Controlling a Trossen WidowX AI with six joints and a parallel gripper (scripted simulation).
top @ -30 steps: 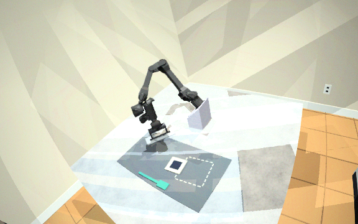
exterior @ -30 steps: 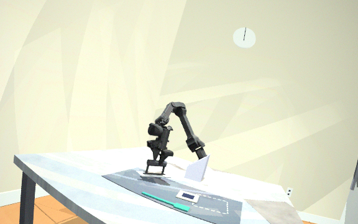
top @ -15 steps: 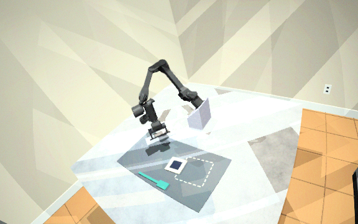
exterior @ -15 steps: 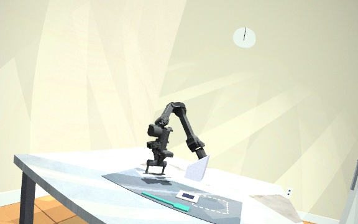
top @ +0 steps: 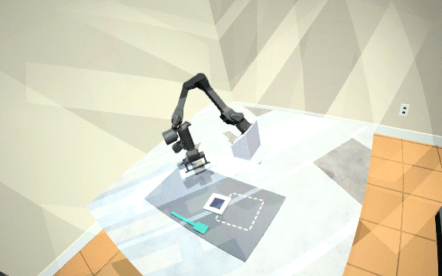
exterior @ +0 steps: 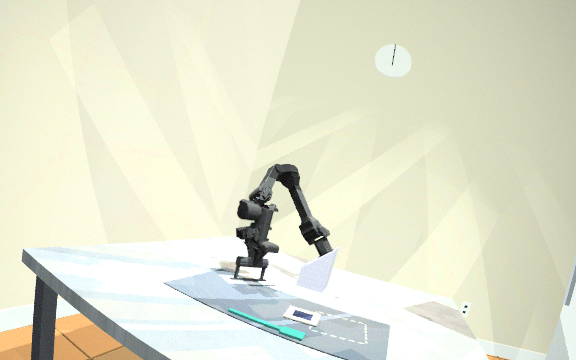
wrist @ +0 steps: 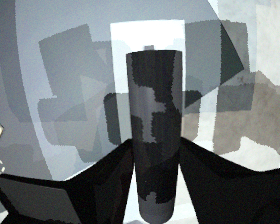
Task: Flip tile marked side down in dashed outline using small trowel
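Note:
The tile (top: 217, 203) (exterior: 302, 315) lies flat on the mat (top: 240, 246) (exterior: 203, 288), its dark blue square facing up in a white border. It lies at the left corner of the dashed outline (top: 249, 230) (exterior: 366, 332), mostly outside it. The trowel (top: 199, 163) (exterior: 264, 272) (wrist: 153, 100) has a thick dark handle on two posts over a pale rectangular blade. My gripper (top: 195, 156) (exterior: 252, 259) (wrist: 155, 143) is shut on the handle, at the mat's back left edge, away from the tile. The blade looks level and low; whether it touches the surface is unclear.
A teal paddle (top: 201, 228) (exterior: 293, 333) with a long thin handle lies near the mat's front edge, beside the tile. A pale lilac panel (top: 245, 146) (exterior: 318, 272) stands by the arm's base, behind the mat. Patchy light and shadows cover the table.

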